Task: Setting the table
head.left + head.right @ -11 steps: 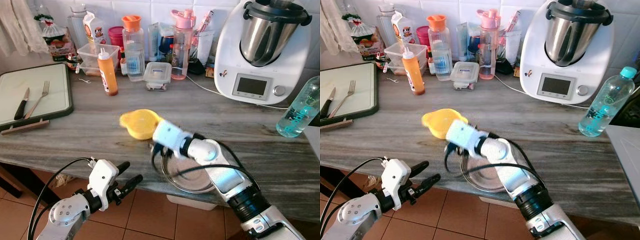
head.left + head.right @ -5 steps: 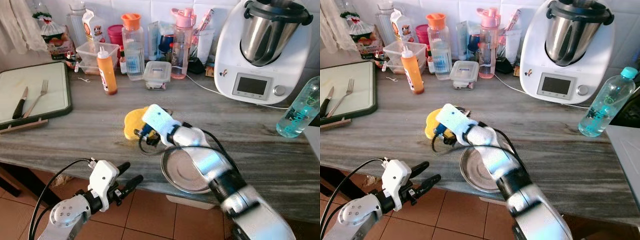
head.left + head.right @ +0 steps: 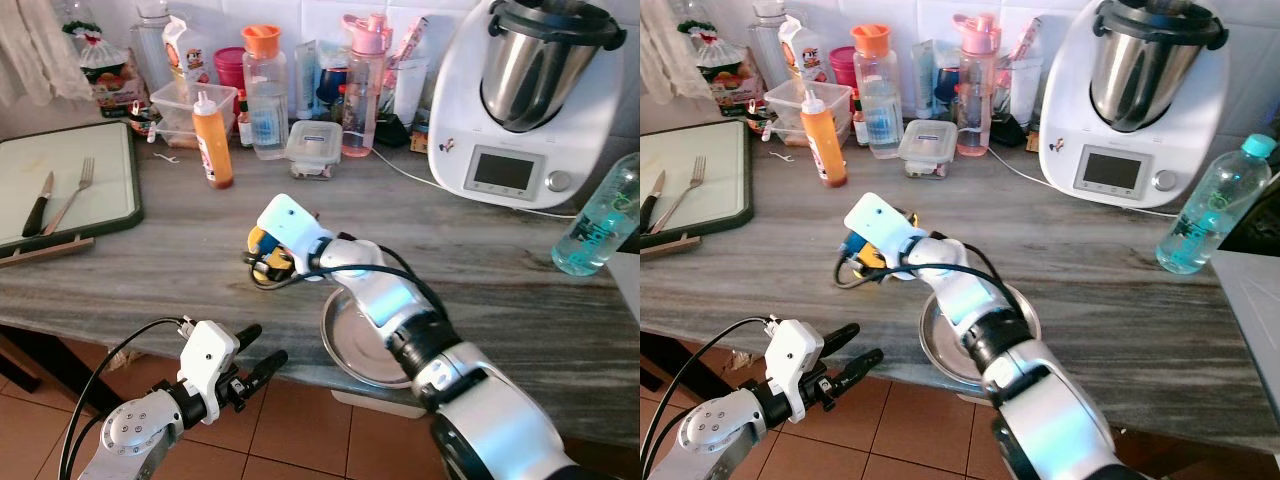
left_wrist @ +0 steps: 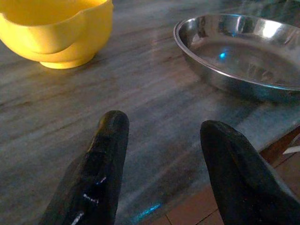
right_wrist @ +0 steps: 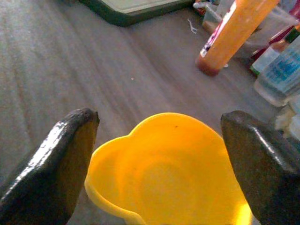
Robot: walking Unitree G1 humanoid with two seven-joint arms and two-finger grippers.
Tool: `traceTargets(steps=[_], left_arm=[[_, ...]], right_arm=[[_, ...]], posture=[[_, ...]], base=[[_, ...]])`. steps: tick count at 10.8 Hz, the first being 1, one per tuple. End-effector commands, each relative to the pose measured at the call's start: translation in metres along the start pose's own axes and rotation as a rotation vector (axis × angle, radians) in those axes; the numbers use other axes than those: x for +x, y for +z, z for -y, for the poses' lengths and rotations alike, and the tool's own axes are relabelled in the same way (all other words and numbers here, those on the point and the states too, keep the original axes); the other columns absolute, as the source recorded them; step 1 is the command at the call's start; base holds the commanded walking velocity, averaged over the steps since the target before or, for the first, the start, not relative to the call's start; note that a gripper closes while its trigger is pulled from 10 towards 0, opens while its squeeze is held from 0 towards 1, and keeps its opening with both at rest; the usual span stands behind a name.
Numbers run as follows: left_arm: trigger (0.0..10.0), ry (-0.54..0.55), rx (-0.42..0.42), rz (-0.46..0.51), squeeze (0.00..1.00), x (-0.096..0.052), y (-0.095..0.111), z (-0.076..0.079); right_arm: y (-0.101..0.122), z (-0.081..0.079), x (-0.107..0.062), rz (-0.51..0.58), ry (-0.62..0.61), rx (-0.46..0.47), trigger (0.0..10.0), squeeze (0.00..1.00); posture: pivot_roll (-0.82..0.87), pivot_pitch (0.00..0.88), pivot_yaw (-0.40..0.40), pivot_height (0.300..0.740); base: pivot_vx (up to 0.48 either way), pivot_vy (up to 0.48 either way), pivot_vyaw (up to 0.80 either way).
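A yellow bowl stands upright on the grey stone counter. My right gripper is over it, open, with one finger on each side of the bowl. In the head views the white wrist covers most of the bowl. A shallow steel dish lies at the counter's front edge, just right of the bowl and partly under my right forearm. My left gripper hangs open at the counter's front edge, facing the bowl and the dish.
A green board at the left carries a fork and a knife. An orange sauce bottle, bottles and containers line the back. A white kitchen machine and a blue water bottle stand right.
My right arm has reached forward and to the left, from beside the yellow bowl to over it, so the fingers now straddle it. The bowl and the left arm stayed put.
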State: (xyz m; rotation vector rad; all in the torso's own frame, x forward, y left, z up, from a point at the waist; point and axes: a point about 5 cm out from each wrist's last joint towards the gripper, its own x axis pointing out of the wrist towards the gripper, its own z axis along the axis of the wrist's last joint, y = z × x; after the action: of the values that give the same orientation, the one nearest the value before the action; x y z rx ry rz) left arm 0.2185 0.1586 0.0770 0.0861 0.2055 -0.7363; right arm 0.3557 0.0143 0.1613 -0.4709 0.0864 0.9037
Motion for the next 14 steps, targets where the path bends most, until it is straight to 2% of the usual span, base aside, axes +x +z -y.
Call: traceTargets(steps=[1,3,6,8,10,14], left_arm=[[10.0,-0.003,0.001,-0.007,0.00,0.000,0.000,0.002],[10.0,-0.005,-0.005,-0.011,0.00,0.000,0.000,0.002],[10.0,-0.010,-0.005,-0.016,0.00,-0.001,0.000,0.002],[10.0,-0.014,-0.006,-0.016,0.00,-0.001,0.000,0.002],[10.0,-0.014,-0.008,-0.016,0.00,-0.001,0.000,0.002],[10.0,-0.015,-0.006,-0.016,0.00,-0.001,0.001,0.001]], right_arm=[[0.004,0.006,0.001,0.007,-0.009,0.025,10.0,1.00],[-0.003,0.009,0.001,-0.041,-0.031,0.036,10.0,1.00],[-0.020,0.010,-0.003,-0.094,-0.033,0.134,10.0,1.00],[-0.029,0.006,-0.005,-0.117,-0.005,0.166,10.0,0.92],[-0.034,0.006,-0.007,-0.124,0.003,0.171,10.0,0.83],[-0.034,0.013,-0.015,-0.114,-0.017,0.162,10.0,0.81]], posture=[[0.09,0.026,-0.025,0.740],[0.09,0.030,-0.025,0.740],[0.08,0.031,-0.021,0.740],[0.08,0.031,-0.021,0.740],[0.08,0.032,-0.021,0.740],[0.08,0.031,-0.017,0.740]], base=[[0.000,0.000,0.00],[0.000,0.000,0.00],[0.000,0.000,0.00],[0.000,0.000,0.00],[0.000,0.000,0.00],[0.000,0.000,0.00]])
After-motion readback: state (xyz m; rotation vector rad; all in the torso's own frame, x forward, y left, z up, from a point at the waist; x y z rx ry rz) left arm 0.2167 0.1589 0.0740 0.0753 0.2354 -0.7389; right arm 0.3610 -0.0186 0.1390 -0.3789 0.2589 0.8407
